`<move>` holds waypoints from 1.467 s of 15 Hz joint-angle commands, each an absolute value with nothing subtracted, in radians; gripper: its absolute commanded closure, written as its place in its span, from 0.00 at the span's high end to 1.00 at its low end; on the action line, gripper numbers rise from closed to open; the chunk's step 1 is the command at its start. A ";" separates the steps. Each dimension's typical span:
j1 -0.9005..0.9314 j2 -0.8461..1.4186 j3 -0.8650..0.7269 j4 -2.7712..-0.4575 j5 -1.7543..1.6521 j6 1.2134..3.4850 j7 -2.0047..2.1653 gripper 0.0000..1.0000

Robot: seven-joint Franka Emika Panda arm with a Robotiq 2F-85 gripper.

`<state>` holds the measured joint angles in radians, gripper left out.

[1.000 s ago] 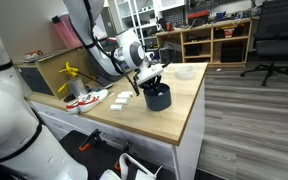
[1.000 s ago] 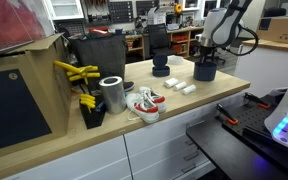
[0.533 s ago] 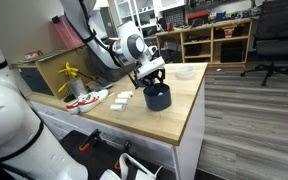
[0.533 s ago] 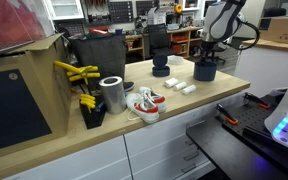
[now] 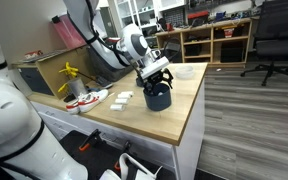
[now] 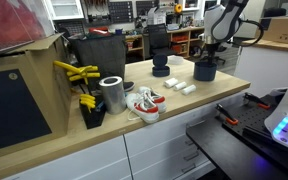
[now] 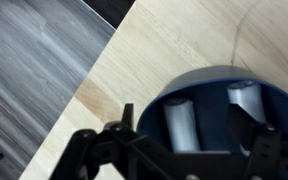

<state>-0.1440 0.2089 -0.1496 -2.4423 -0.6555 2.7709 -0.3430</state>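
My hand hangs right above the dark cup, fingers spread wide, gripping nothing. The cup stands on the surface, near some small white blocks. The wrist view shows two white cylinders inside it.

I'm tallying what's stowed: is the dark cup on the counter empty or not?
Not empty. The wrist view looks down into the cup and shows two white cylinders inside it.

In an exterior view, the robot gripper hangs just above a dark round cup on a wooden countertop. Small white blocks, red-and-white sneakers and a silver metal can are nearby.
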 commanded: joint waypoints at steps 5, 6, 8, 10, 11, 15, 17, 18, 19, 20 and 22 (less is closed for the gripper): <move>-0.116 0.199 -0.166 -2.451 -0.739 2.812 -0.274 0.46; -0.115 0.194 -0.167 -2.454 -0.752 2.820 -0.262 0.38; -0.113 0.182 -0.171 -2.459 -0.779 2.837 -0.235 0.37; -0.115 0.170 -0.176 -2.463 -0.823 2.856 -0.193 0.38; -0.116 0.162 -0.178 -2.464 -0.846 2.864 -0.172 0.40; -0.123 0.134 -0.173 -2.471 -0.899 2.875 -0.118 0.40; -0.124 0.131 -0.163 -2.475 -0.890 2.874 -0.119 0.41; -0.123 0.132 -0.156 -2.475 -0.874 2.868 -0.127 0.42; -0.123 0.133 -0.148 -2.478 -0.857 2.867 -0.137 0.43; -0.122 0.134 -0.140 -2.483 -0.844 2.865 -0.142 0.43; -0.118 0.136 -0.120 -2.495 -0.823 2.866 -0.147 0.43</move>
